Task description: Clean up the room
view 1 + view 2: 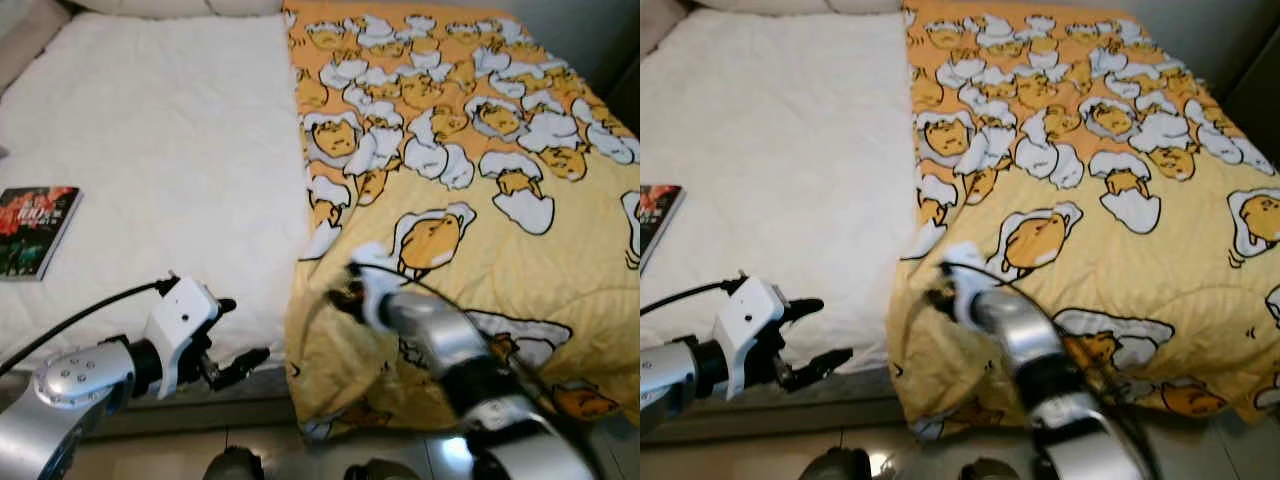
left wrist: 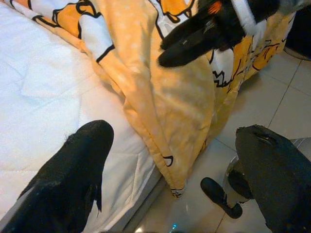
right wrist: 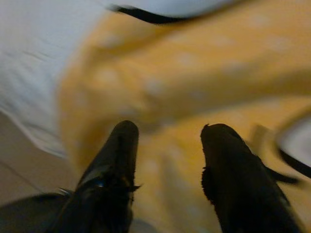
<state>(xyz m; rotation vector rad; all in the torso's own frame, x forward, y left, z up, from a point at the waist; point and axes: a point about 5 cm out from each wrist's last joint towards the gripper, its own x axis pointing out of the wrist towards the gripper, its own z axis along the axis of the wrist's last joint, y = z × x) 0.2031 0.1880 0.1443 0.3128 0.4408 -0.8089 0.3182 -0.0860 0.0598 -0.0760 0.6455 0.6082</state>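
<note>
Both claws hover spread and empty at the bed's foot edge, the right claw over the soft, light yellow blanket covering the right half, likely best pinched at its bunched near-left corner, left claw beside.

A yellow-orange blanket patterned with white-and-yellow cartoon eggs lies on white bedding.

Left claw spread, facing yellow quilt edge, mattress.
</note>
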